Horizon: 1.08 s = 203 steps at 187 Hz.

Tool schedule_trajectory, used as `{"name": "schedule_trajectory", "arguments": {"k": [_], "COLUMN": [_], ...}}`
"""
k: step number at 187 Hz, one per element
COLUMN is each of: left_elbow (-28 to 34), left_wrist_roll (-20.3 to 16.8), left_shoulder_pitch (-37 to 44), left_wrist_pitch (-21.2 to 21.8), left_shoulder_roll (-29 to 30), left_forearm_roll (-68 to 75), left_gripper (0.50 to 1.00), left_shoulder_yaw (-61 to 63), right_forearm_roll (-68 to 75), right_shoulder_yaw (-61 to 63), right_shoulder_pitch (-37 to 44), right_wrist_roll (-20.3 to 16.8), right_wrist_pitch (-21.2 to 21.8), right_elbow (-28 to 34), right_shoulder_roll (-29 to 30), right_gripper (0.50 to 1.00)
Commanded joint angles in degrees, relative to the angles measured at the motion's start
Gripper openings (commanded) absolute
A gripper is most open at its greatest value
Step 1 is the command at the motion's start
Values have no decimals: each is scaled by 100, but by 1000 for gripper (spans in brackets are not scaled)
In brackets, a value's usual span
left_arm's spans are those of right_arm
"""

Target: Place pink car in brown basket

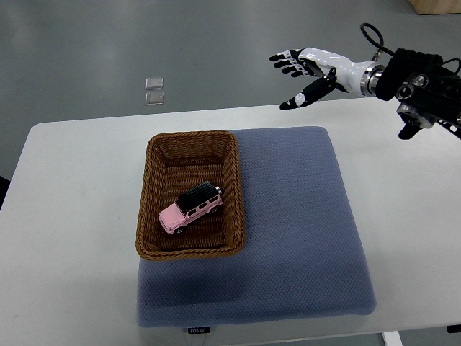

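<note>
Looking down, you see the small pink toy car with a black roof [191, 207] lying inside the brown woven wicker basket [234, 155], long axis diagonal. Your right hand [302, 72] hovers well apart, up and to the right, fingers spread and empty. To my eye, nothing is left to move.

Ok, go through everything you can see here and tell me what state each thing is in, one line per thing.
Pink toy car with black roof: upright on its wheels, lying inside the basket, held by nothing.
Brown woven wicker basket: upright, on the pad's left part, holds only the car.
Blue-grey padded mat: flat on the table.
White table: bears the mat.
Right robot hand: open, fingers spread, raised beyond the table's far edge, holding nothing.
</note>
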Motion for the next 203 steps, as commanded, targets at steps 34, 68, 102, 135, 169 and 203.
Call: {"name": "schedule_trajectory", "arguments": {"k": [34, 68, 102, 135, 169, 203], "left_elbow": [0, 0, 0, 0, 0, 0], "left_wrist_roll": [-1, -1, -1, -1, -1, -1], "left_shoulder_pitch": [-1, -1, -1, 8, -1, -1], "left_wrist_pitch": [0, 0, 0, 0, 0, 0], "left_shoulder_roll": [0, 0, 0, 0, 0, 0], "left_forearm_roll": [0, 0, 0, 0, 0, 0], "left_gripper": [1000, 1000, 1000, 1000, 1000, 1000], "left_shoulder_yaw": [0, 0, 0, 0, 0, 0], "right_forearm_roll": [1017, 2396, 3777, 4111, 4111, 4120], "right_shoulder_yaw": [1662, 2417, 2672, 2927, 3041, 3085], "right_shoulder_pitch": [-1125, -1688, -1925, -1996, -2039, -2039], "right_wrist_roll": [65, 47, 65, 73, 65, 73], "right_wrist_pitch": [-243, -252, -287, -639, -691, -691], "right_elbow": [-679, -802, -1215, -1505, -1514, -1514], "right_shoulder_roll": [245, 631, 992, 1256, 1370, 1379], "right_gripper": [905, 907, 907, 907, 907, 907]}}
